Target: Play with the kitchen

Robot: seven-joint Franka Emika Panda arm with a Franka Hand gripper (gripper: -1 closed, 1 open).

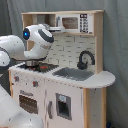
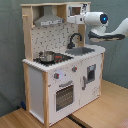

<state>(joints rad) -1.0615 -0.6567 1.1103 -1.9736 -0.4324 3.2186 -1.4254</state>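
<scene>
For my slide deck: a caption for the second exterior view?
White robot arm reaching toward the microwave of a white and light-wood toy kitchen.

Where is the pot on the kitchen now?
In the second exterior view, the pot sits on the stovetop, at the second exterior view's left of the sink, under the hood.

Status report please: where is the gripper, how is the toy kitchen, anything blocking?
Gripper up at the microwave, grip state unclear. Toy kitchen upright, oven door shut, pot on stovetop. Nothing in the way.

One kitchen (image 2: 60, 75), one pot (image 2: 47, 55), seemingly two knobs (image 2: 56, 76)
</scene>
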